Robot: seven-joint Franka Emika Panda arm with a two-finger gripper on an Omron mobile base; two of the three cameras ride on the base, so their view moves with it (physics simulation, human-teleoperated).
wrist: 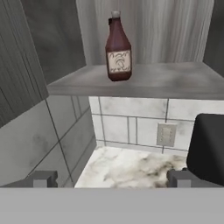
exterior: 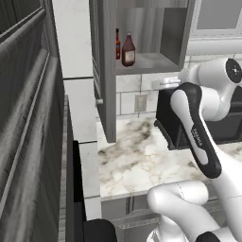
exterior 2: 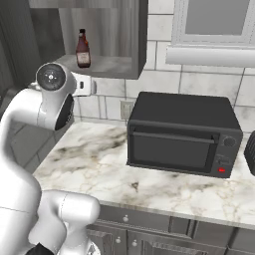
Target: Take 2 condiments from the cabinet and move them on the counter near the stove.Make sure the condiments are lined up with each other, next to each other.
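Note:
The cabinet (exterior: 174, 33) hangs open over the counter (exterior: 137, 160). On its shelf (wrist: 144, 81) stand the two condiments: a squat dark red-brown bottle (exterior: 128, 50) (exterior 2: 82, 50) (wrist: 118, 50) and, to its left in the left base view, a slim red bottle with a black cap (exterior: 117, 44). My gripper (wrist: 111, 178) is open, its fingertips (wrist: 41, 179) spread wide with nothing between them. It sits in front of the shelf and a little below it, apart from the bottles. The stove is out of view.
A black toaster oven (exterior 2: 182, 134) (exterior: 176, 124) stands on the counter to the right, under the cabinet's right side. A wall outlet (wrist: 166, 134) sits in the tiled wall below the shelf. The open cabinet door (exterior: 108, 71) juts out on the left.

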